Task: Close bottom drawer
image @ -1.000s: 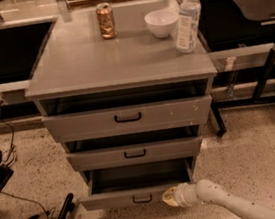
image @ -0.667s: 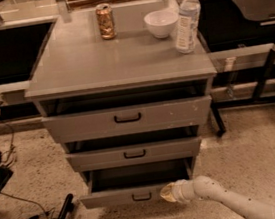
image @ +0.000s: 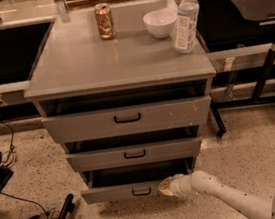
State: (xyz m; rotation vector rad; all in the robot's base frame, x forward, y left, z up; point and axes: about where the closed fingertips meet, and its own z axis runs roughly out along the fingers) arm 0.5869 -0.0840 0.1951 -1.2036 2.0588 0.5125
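Since the earlier frame the gripper (image: 165, 187) has crept a little left and up, toward the cabinet, and the bottom drawer (image: 110, 193) looks to sit slightly further in. Camera view, the only one: the grey cabinet (image: 115, 59) stands centre with all three drawers partly out. The bottom drawer is the lowest, next to the floor, and is pulled out furthest. The gripper is low, at the right part of that drawer's front, just right of the small black handle (image: 142, 192) and seemingly touching the face. The white arm (image: 224, 196) trails off to the lower right. How far the gripper is open cannot be told; it seems to hold nothing, only bearing on the front. The front's long axis runs left to right; the drawer lies directly beyond the gripper, so the push has to go straight into the cabinet, square to that axis. Contact is off-centre to the right, so some skewing is possible. The bottom drawer's interior shows as a dark, plain cavity with nothing visible in it. The gaps above the middle drawer (image: 173, 149) and top drawer (image: 79, 125) are too dark to read. On top stand a can (image: 104, 21), a white bowl (image: 160, 23) and a water bottle (image: 186, 20); what the bowl holds cannot be made out.
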